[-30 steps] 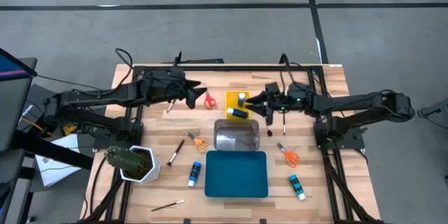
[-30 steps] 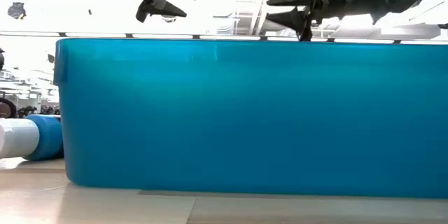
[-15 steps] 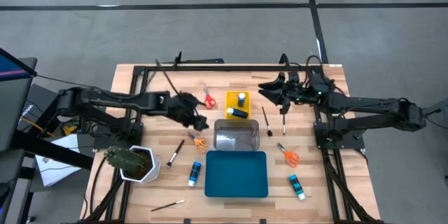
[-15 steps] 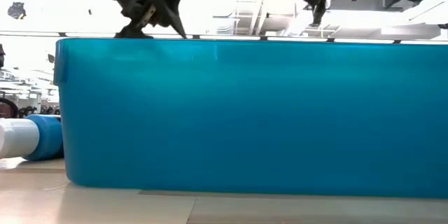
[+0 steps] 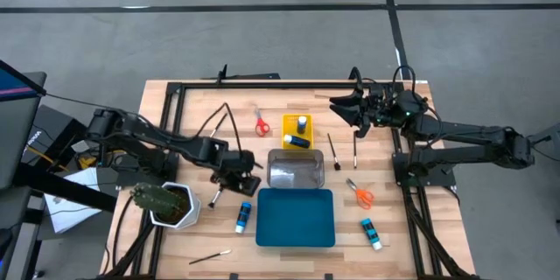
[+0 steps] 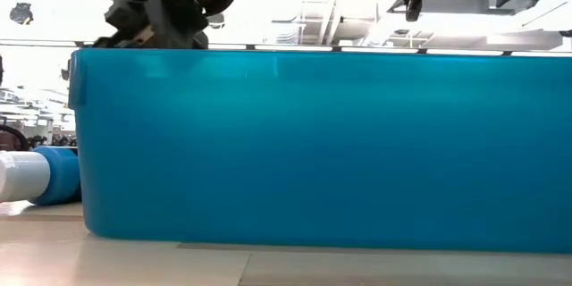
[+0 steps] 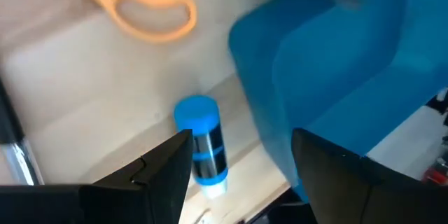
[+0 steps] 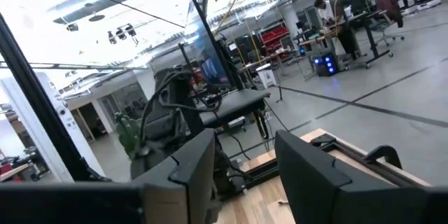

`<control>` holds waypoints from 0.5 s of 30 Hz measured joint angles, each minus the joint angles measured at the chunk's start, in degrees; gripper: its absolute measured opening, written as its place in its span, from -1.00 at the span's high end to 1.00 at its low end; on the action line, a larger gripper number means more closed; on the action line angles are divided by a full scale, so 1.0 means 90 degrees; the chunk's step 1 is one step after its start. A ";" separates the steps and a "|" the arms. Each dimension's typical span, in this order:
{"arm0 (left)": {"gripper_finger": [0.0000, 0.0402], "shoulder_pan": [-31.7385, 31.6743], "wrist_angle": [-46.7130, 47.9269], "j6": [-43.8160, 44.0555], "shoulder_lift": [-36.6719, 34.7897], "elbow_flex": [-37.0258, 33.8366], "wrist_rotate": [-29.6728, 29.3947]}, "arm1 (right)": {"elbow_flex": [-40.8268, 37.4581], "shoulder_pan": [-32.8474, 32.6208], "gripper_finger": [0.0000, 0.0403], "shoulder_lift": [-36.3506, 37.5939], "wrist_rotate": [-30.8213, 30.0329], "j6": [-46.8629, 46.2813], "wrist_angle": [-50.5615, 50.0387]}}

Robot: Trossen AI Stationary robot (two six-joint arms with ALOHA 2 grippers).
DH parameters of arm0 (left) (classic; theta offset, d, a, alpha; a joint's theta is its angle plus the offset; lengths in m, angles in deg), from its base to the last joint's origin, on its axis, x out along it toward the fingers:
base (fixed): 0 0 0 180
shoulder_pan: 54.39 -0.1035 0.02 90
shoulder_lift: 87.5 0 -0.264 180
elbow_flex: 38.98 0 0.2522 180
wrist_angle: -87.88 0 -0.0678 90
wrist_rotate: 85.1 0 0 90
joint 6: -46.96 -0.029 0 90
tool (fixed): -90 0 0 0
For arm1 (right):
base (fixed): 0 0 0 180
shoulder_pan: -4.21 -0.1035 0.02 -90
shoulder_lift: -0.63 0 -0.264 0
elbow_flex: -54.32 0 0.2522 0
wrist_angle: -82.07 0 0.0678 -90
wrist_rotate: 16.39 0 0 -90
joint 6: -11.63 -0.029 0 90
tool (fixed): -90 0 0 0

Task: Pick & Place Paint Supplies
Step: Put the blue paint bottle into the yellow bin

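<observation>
Two arms show: your left gripper, fingers spread, hovers at centre left over the blue bottle beside the blue tray, seemingly lined up to grasp. Your right gripper, fingers apart, waits upper right.

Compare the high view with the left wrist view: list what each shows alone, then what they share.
High view only: the yellow tray holding two blue bottles, the red scissors, the cactus, the clear tray, and the right gripper raised near the table's far edge.

Left wrist view only: a close look past the open jaws of the left gripper.

Both: the blue bottle, the orange scissors and the blue tray.
</observation>
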 joint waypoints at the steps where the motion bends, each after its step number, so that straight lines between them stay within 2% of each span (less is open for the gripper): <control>1: -0.18 0.0073 0.0002 0.0094 0.0045 0.0000 0.0001 | 0.0000 0.0018 0.27 -0.0006 0.0000 0.0001 0.0000; 15: -0.18 0.0534 -0.0310 0.0605 0.0824 -0.0002 0.0010 | 0.0000 0.0016 0.27 -0.0008 0.0000 0.0047 -0.0037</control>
